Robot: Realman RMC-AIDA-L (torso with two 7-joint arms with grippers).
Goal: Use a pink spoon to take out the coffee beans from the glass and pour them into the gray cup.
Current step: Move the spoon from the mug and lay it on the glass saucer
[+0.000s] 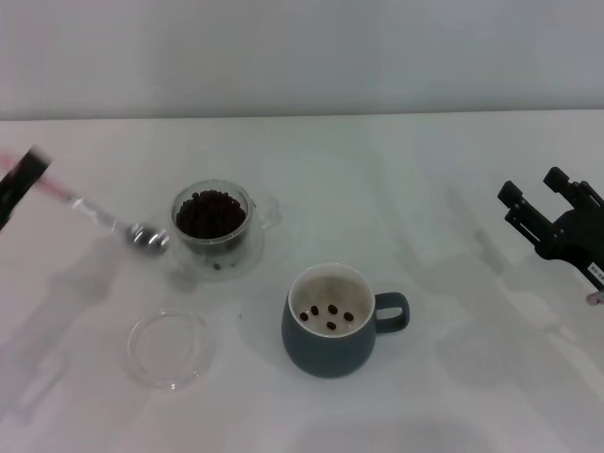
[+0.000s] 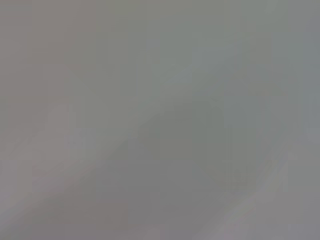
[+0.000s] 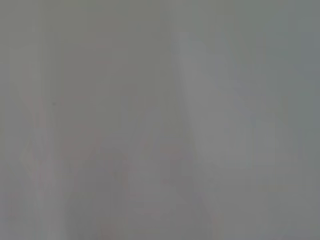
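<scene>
White counter [image 1: 444,189] runs back to a pale wall on my head camera, and I count one of each vessel on it. One glass [image 1: 212,219] sits on its clear saucer left of centre, filled with a heap of coffee beans [image 1: 210,213] too many to count, plus one dark bean down on the saucer at its front. One gray cup [image 1: 330,321] stands nearer me and to the right of the glass, well apart from it, handle pointing right; I count five beans on its cream floor. One flat clear dish [image 1: 171,348] lies to the left of the cup, in front of the glass. My left gripper [image 1: 21,185] is at the far left edge, holding the one pink spoon [image 1: 94,215] by its pink handle, fingers closed on it; the spoon slopes down to the right, its metal bowl just beside the glass's left wall, and I cannot tell whether it touches or carries any beans. My right gripper [image 1: 538,203] hangs at the far right, away from everything, fingers spread with nothing between them. Both wrist cameras give me only a grey blur.
</scene>
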